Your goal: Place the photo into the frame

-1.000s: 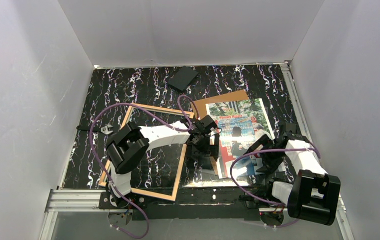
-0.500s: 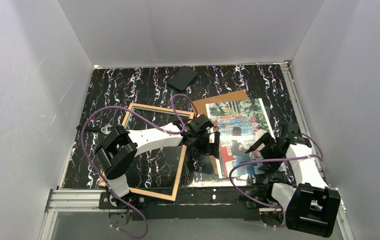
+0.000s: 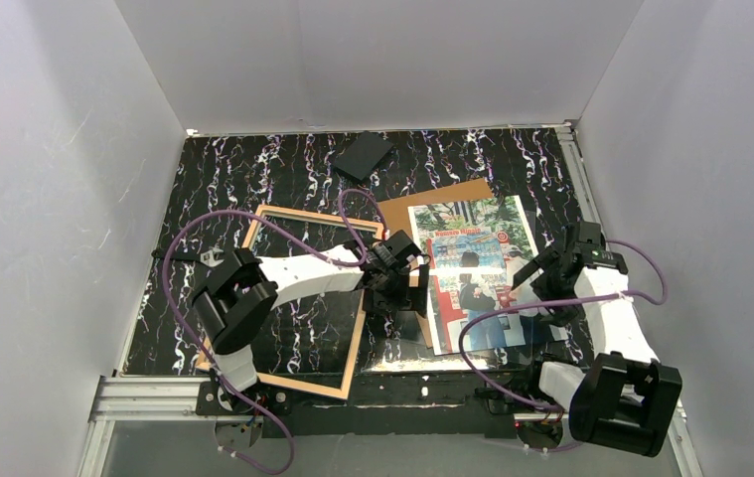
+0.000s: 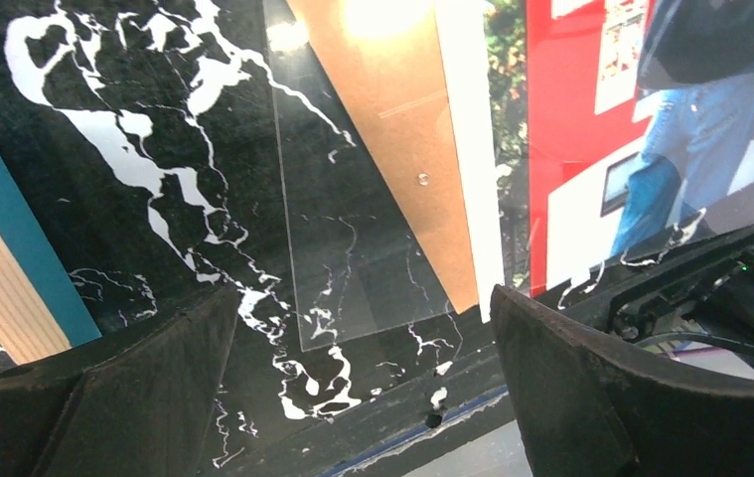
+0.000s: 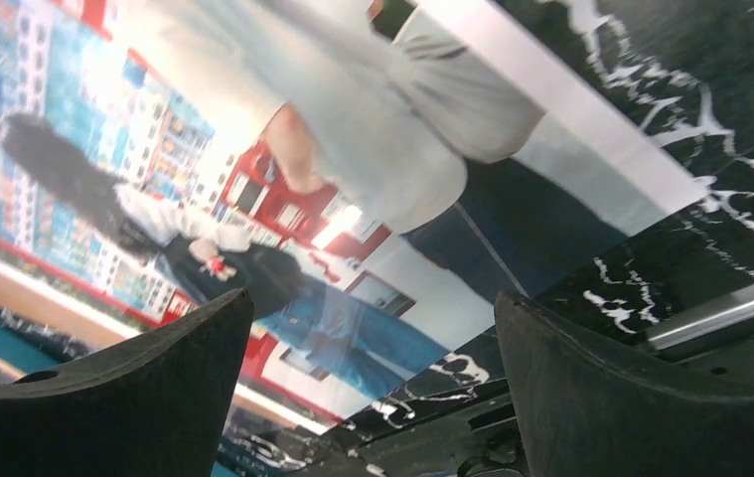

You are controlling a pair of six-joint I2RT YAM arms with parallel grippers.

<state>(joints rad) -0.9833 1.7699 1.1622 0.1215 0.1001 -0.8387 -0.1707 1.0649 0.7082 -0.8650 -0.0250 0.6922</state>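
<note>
The photo (image 3: 472, 260) lies picture-side up on the mat, right of centre, over the brown backing board (image 3: 432, 197). It fills the right wrist view (image 5: 253, 199) and shows at the right of the left wrist view (image 4: 591, 149). The frame (image 3: 303, 212) lies flat to its left, tan wood up; its teal and wood edge shows in the left wrist view (image 4: 5, 278). A clear pane (image 4: 353, 248) lies over the mat, the board and the photo's near part. My left gripper (image 3: 399, 298) (image 4: 368, 397) is open and empty between frame and photo. My right gripper (image 3: 536, 286) (image 5: 373, 397) is open and empty over the photo's right edge.
A small black slab (image 3: 364, 155) lies at the back of the mat. White walls close in the back and both sides. The metal rail (image 3: 154, 396) runs along the near edge. Purple cables loop over both arms.
My right arm has swung back and to the right, its gripper now over the photo's right edge. My left arm's elbow has pulled left; its gripper stays between frame and photo.
</note>
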